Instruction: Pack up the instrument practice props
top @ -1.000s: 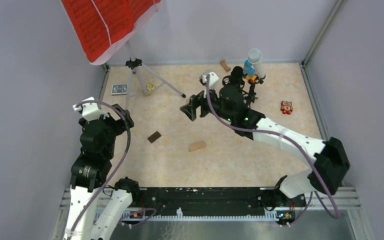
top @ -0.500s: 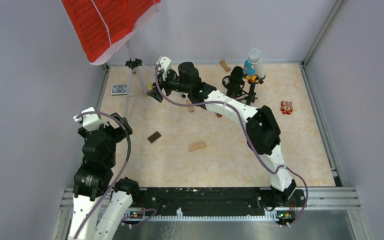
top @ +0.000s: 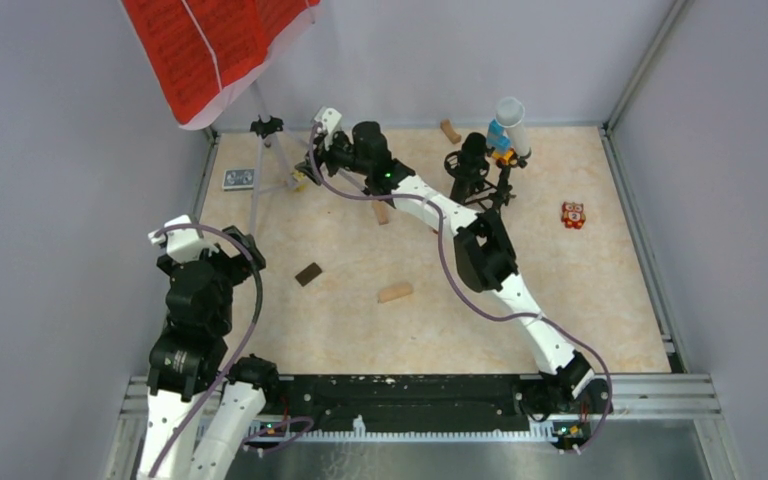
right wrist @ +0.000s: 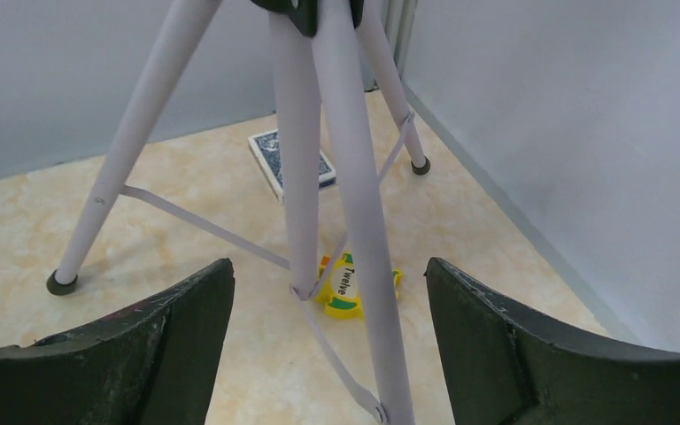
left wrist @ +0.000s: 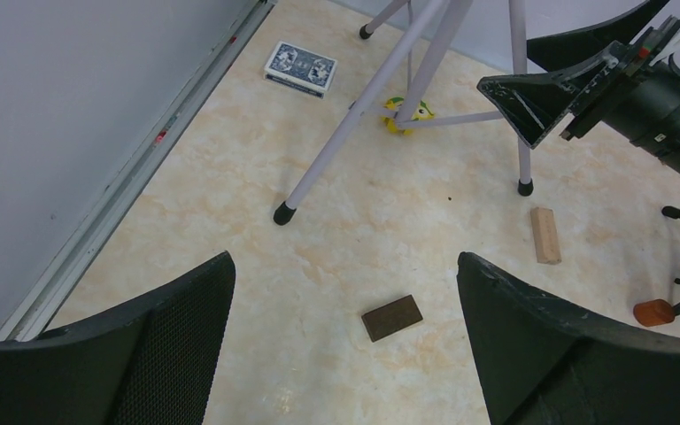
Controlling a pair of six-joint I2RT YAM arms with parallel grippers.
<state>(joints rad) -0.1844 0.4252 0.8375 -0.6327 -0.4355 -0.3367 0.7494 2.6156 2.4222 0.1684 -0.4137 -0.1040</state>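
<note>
Red sheet-music pages (top: 210, 45) sit atop the silver tripod (top: 258, 180) at the back left. My right gripper (top: 304, 176) is open and low at the tripod, with one grey leg (right wrist: 363, 221) standing in the gap between its fingers, untouched. The black microphone in its shock mount on a small black tripod (top: 472, 165) stands at the back middle, and the white tube (top: 512, 120) is just behind it. My left gripper (left wrist: 345, 354) hangs open over the floor near a dark block (left wrist: 392, 318), holding nothing.
A blue card deck (top: 239, 178) and a yellow piece (right wrist: 347, 285) lie under the tripod. Wooden blocks (top: 395, 292) (top: 450, 131) and a red toy (top: 573, 215) are scattered on the floor. The side wall runs close on the left.
My right arm has swung from the table's middle out to the back left, bringing its open gripper round a tripod leg. The left arm has hardly moved.
</note>
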